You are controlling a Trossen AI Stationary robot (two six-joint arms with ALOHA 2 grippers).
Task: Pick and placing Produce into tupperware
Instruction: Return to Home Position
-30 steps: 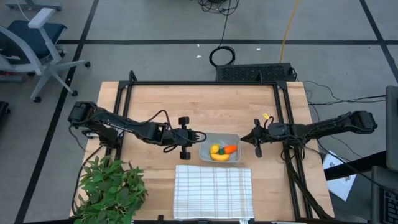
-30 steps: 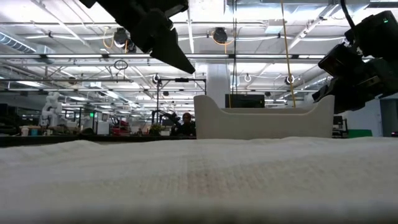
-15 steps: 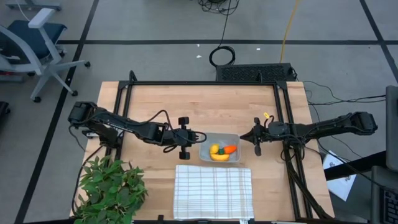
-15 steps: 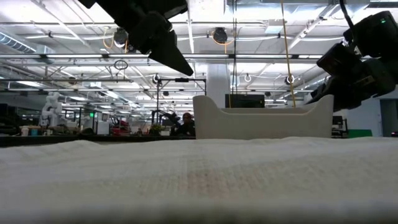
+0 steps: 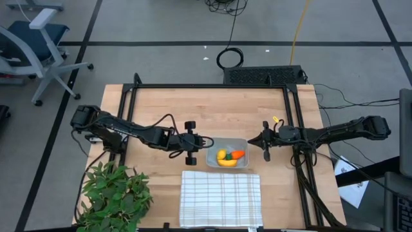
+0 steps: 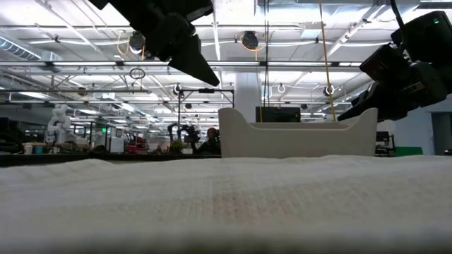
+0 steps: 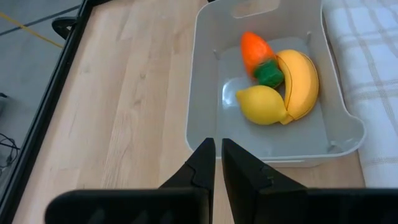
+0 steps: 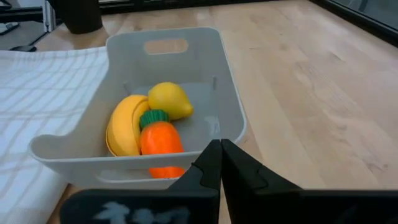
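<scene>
Grey translucent tupperware (image 5: 226,140) sits on the wooden desk (image 5: 161,109), just beside a white checked cloth (image 5: 221,196). Inside lie the banana (image 7: 301,84), lemon (image 7: 262,104) and carrot (image 7: 255,50), touching one another. At one end hovers the left hand (image 7: 217,146), at the other the right hand (image 8: 219,149); both have their fingers pressed together and hold nothing.

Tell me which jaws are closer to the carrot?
Right. Right arm: jaws just outside the bin's end by the carrot. Left arm: jaws at the opposite end, beyond the lemon.
</scene>
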